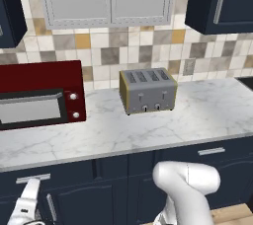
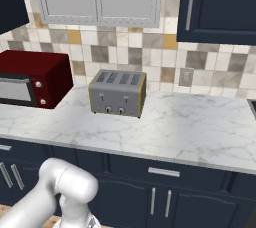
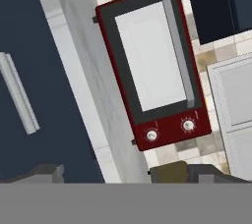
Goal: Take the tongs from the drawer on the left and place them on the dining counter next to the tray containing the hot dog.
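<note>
The drawer point(image 1: 59, 173) is the wide navy front under the marble worktop at the left, and it is closed. Its short silver bar handle point(image 1: 33, 178) shows again in the rolled hand view as handle point(image 3: 18, 93) on the navy drawer front point(image 3: 49, 95). My gripper point(image 1: 29, 193) is low at the left, just below and in front of that handle, open and holding nothing. The tongs are hidden. The dining counter, the tray and the hot dog are out of view.
A red microwave point(image 1: 39, 93) stands on the wall worktop point(image 1: 148, 130) above the drawer, with a grey toaster point(image 1: 147, 90) to its right. Another navy drawer point(image 1: 212, 152) and cabinet doors point(image 2: 160, 202) lie below. My white arm point(image 1: 185, 184) rises at the lower right.
</note>
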